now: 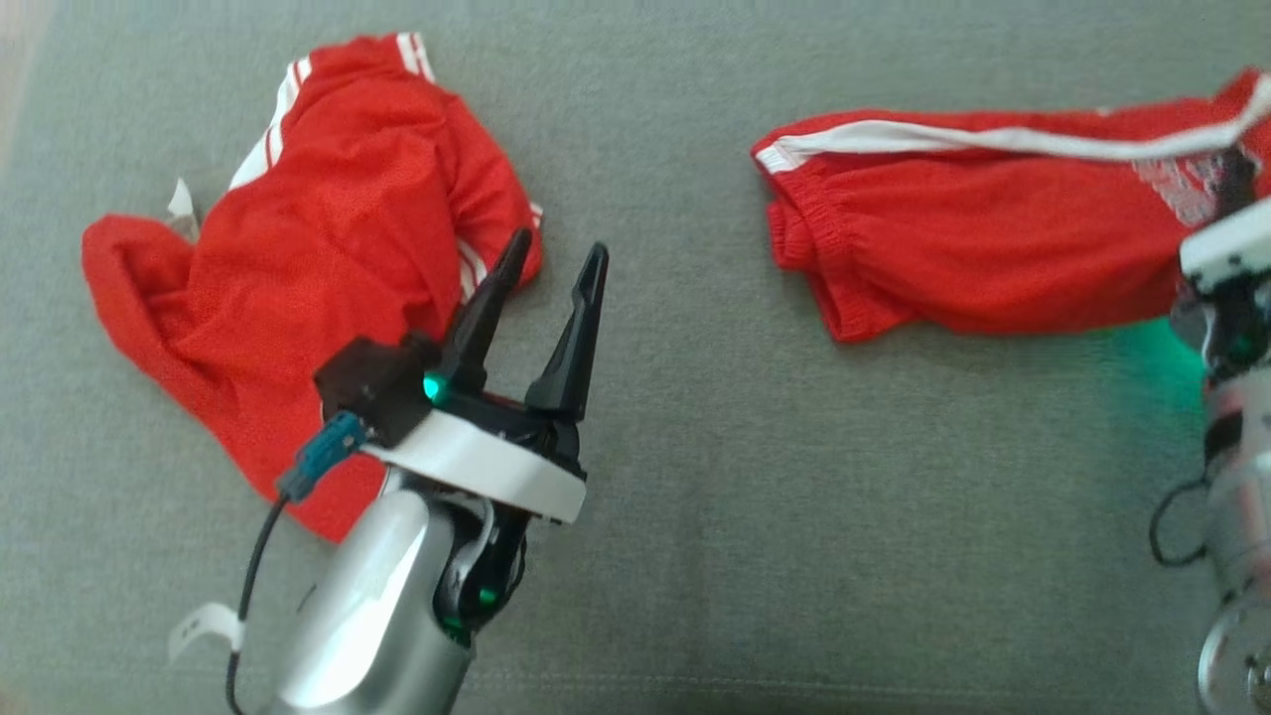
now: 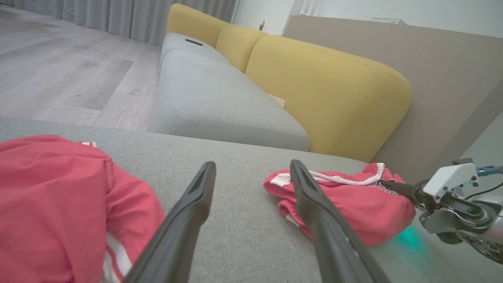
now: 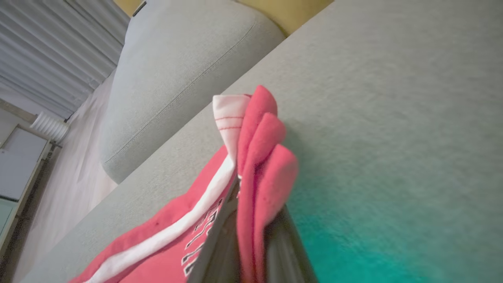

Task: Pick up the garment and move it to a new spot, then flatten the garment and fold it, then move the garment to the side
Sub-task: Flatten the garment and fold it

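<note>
Garment in hand: folded shorts (image 1: 973, 248), red with a white side stripe, lying long and flat on the right part of the grey cushion (image 1: 695, 497), waistband end pointing toward the middle.
Right gripper (image 1: 1234, 184): pressed together on the right-hand edge of the folded shorts; the right wrist view shows several layers of red cloth and a white hem bunched between its fingers.
Why held so: pinching the whole stack at one edge should keep the layers together, so the fold can be dragged or lifted as one piece. This looks like the last step, moving the garment to the side.
Left gripper (image 1: 558, 248): spread wide and holding nothing, hovering over bare cushion near the middle, just beside the second garment.
Why placed so: probably parked clear of the folded shorts so it does not snag them.
Second garment: crumpled shorts (image 1: 338, 228), the same red with white stripes, heaped on the left part of the cushion, well apart from the folded pair, not flattened.
Risk: a one-edge grip may let the loose waistband end trail and open the fold.
Count, garments: two.
Count, grippers: two, each with two dark fingers.
Count, yellow back cushions (image 2: 326, 90): three, behind a further grey seat.
</note>
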Robot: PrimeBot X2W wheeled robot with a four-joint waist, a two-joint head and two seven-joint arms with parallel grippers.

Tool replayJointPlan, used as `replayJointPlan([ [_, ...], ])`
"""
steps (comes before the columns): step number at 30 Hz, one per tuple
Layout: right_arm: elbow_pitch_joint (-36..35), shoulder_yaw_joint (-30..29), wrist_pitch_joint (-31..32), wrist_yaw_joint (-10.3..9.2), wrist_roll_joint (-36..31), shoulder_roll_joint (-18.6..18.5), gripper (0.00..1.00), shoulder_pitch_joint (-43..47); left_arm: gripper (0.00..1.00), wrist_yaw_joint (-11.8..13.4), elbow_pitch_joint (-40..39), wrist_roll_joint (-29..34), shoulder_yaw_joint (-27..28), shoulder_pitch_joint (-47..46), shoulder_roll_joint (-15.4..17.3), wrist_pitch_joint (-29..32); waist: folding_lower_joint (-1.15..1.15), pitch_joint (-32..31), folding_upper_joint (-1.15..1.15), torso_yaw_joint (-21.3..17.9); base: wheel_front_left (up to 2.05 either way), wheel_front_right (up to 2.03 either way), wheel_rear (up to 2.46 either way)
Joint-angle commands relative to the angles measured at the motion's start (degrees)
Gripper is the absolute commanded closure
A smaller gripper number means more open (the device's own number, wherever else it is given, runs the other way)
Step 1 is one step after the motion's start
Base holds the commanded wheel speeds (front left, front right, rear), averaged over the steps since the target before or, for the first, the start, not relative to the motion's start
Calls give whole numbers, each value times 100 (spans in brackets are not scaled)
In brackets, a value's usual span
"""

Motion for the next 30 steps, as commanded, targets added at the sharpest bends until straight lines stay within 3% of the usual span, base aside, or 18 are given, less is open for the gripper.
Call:
replayJointPlan([
  [1,-156,26,-140,-5,10,-53,100,43,0,-15,-157,6,207,-10,52,-29,0,-167,0,-131,0,0,0],
  [11,-40,-823,-605,-5,-343,-88,100,835,0,-16,-124,-13,205,288,52,-29,0,-607,0,-317,0,0,0],
  [16,-157,-1273,-655,-5,-648,76,100,984,0,-19,-163,10,268,395,52,-29,0,-637,0,-346,0,0,0],
  [25,-587,-1329,-598,-5,-822,360,100,981,0,-40,-122,50,292,431,52,-29,0,-639,0,-343,0,0,0],
  [30,-1016,-910,-603,-5,-564,584,100,1035,0,-37,-84,64,305,431,52,-29,0,-753,0,-328,0,0,0],
])
